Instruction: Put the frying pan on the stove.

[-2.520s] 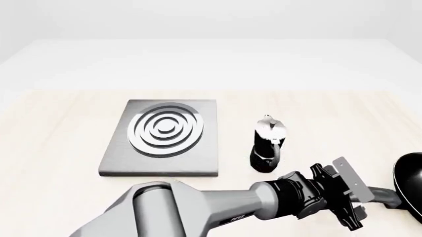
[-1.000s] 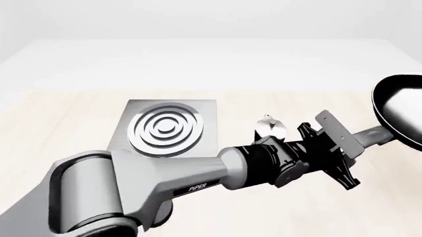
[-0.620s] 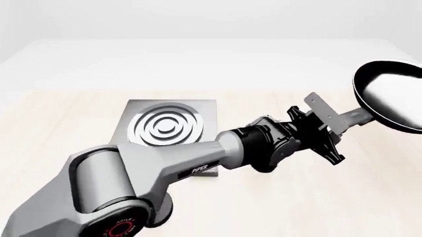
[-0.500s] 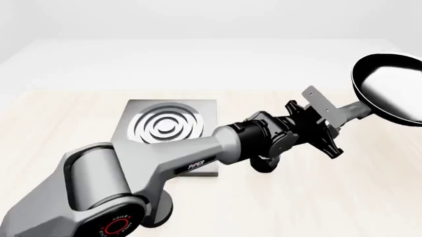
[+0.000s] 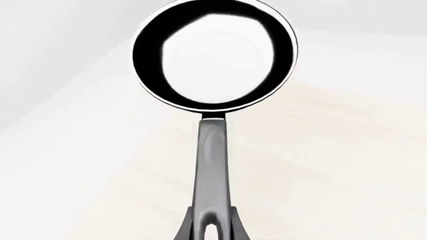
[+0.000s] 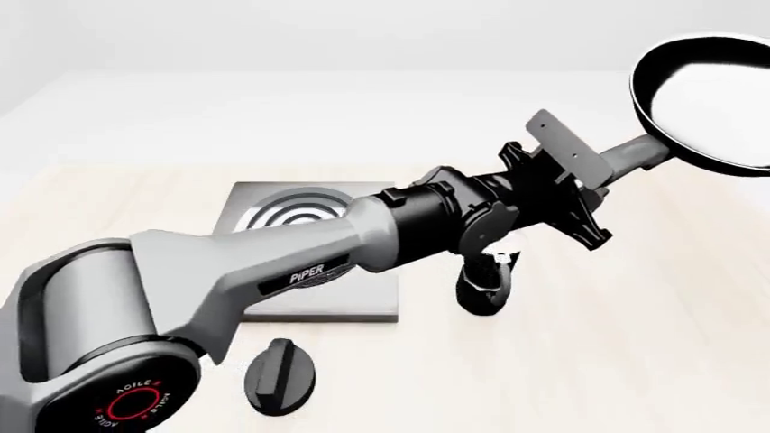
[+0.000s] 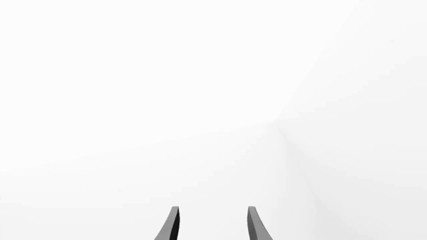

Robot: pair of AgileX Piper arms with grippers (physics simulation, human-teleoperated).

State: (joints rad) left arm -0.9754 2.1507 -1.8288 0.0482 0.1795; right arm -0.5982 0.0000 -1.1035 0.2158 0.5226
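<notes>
Pale wood table (image 6: pixel 673 343): your left gripper (image 6: pixel 598 177) clamped the frying pan (image 6: pixel 704 104) aloft, handle pointing left; stove (image 6: pixel 247 280) lay well left. Right gripper (image 7: pixel 211 225) was open, empty.

Pale wood table (image 6: pixel 673 361) against plain white walls, evenly lit

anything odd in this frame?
One loose black knob lies on the table in front of the stove, attached to nothing. Otherwise normal: left gripper holds the frying pan aloft by its handle.
</notes>
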